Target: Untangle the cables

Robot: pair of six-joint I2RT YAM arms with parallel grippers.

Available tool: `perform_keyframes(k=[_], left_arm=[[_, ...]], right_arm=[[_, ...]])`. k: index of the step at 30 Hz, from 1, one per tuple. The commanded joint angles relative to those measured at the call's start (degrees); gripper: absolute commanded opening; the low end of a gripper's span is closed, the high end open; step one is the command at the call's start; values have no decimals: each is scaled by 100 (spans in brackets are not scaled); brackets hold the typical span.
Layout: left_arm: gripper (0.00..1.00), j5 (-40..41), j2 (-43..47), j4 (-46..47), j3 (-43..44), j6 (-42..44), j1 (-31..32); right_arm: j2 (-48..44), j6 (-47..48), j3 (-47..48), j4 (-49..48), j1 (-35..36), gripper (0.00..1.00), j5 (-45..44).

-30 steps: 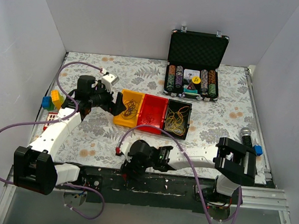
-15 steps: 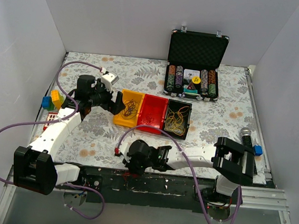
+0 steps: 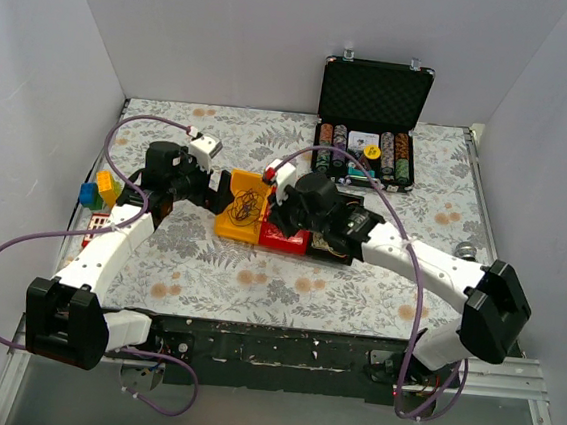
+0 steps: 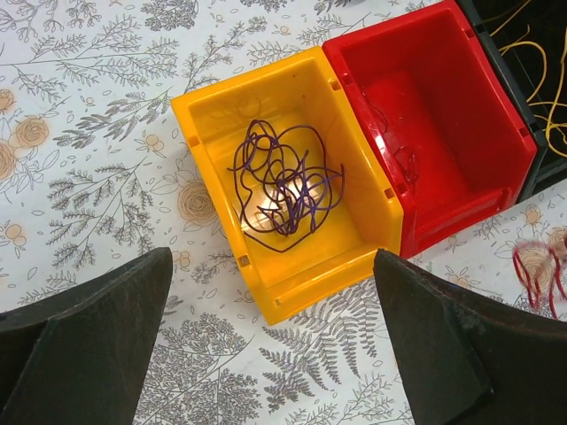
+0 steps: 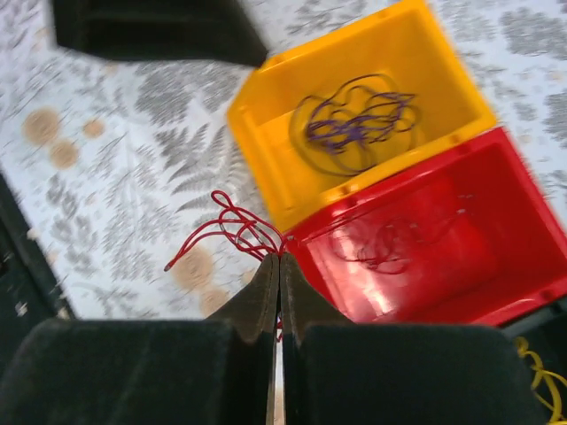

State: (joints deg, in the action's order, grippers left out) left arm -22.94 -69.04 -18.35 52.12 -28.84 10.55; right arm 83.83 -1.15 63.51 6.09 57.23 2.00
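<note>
Three bins stand in a row. The yellow bin (image 4: 353, 239) holds a dark purple cable (image 4: 288, 190); the red bin (image 4: 461, 133) holds a thin red cable (image 4: 406, 164); the black bin (image 3: 340, 233) holds yellow cables (image 4: 542, 75). My right gripper (image 5: 280, 258) is shut on a looped red cable (image 5: 226, 232), which hangs over the table by the near corner where the yellow and red bins meet. My left gripper (image 4: 275, 354) stands open over the table just short of the yellow bin, nothing between its fingers (image 4: 89, 345). From above, the right gripper (image 3: 276, 216) is over the bins and the left gripper (image 3: 223, 195) beside them.
An open black case of poker chips (image 3: 372, 131) stands at the back. Coloured blocks (image 3: 100, 190) lie at the left edge, and a small dark object (image 3: 466, 252) near the right edge. White walls enclose the table on three sides.
The right arm has swung from the near table edge up to the bins, its gripper now shut on the red cable. The left arm has barely moved.
</note>
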Motion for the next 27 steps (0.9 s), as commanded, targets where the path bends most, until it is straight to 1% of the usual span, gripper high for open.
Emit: perform_keyframes(k=[1, 5, 6, 8, 9, 10, 16, 18, 22, 24, 25, 27], left_arm=[[98, 123, 83, 121, 9, -16, -35], [98, 158, 66, 112, 79, -122, -35], [98, 167, 57, 95, 105, -139, -35], [98, 158, 13, 33, 167, -166, -35], [98, 176, -13, -10, 219, -166, -35], [98, 254, -57, -20, 237, -218, -35], [98, 904, -391, -90, 509, -499, -35], [98, 1063, -470, -125, 615, -561, -44], [98, 1160, -558, -160, 773, -605, -44], [98, 1291, -628, -177, 852, -728, -44], [98, 1362, -698, -204, 914, -798, -44], [98, 1537, -830, -257, 1010, -877, -44]], right_arm=[[449, 255, 530, 165, -431, 1, -16], [923, 186, 987, 252, -713, 3, -174], [1046, 159, 1084, 287, -792, 21, -165], [1074, -104, 1181, 323, -924, 42, -559], [1048, -175, 1199, 323, -994, 45, -630], [995, -245, 1191, 314, -1073, 48, -683], [530, -412, 1006, 217, -1355, 49, -806], [415, -474, 1015, 314, -1381, 52, -868], [-6, -649, 849, 463, -1399, 63, -1017], [-331, -798, 647, 516, -1460, 75, -1122], [-480, -869, 506, 534, -1513, 77, -1140], [-954, -1053, 190, 543, -1653, 78, -1123]])
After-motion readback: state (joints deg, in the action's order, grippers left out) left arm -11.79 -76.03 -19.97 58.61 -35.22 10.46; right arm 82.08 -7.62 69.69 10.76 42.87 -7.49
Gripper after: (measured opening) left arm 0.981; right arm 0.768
